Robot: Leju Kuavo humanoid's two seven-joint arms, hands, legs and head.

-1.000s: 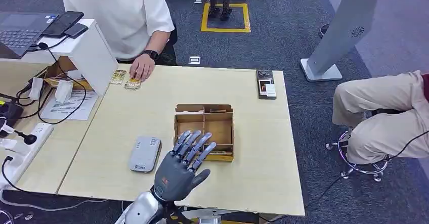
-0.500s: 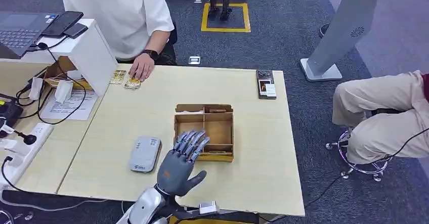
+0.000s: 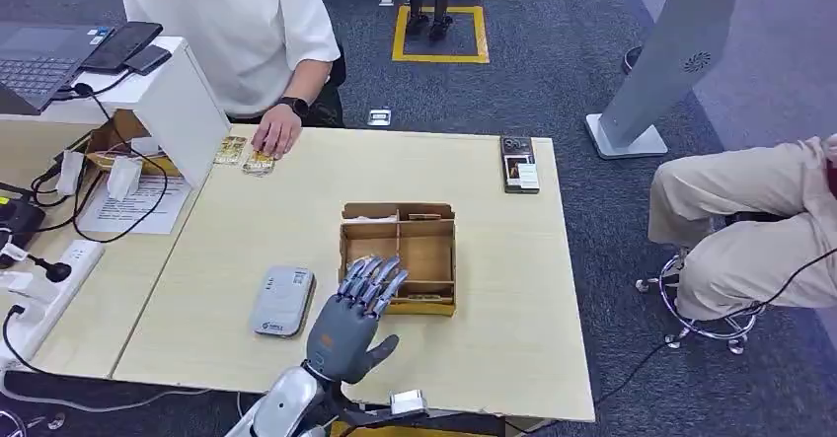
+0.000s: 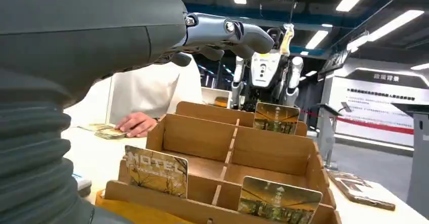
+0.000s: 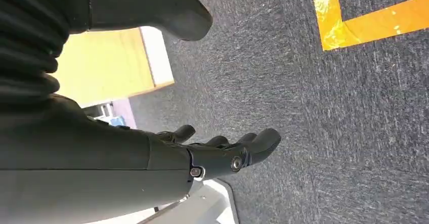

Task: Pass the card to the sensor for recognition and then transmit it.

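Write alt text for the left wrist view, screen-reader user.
The robot's left hand hovers open above a wooden divided tray on a pale table, with three cards standing upright in the tray's slots. Behind, a person in white rests a hand on the table near loose cards.

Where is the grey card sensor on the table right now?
In the head view the grey card sensor lies flat near the table's front edge, just left of the wooden card box and beside the robot's raised left hand.

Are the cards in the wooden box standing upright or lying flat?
Upright. The left wrist view shows the cards standing on edge in the slots of the wooden box, their faces showing above the dividers.
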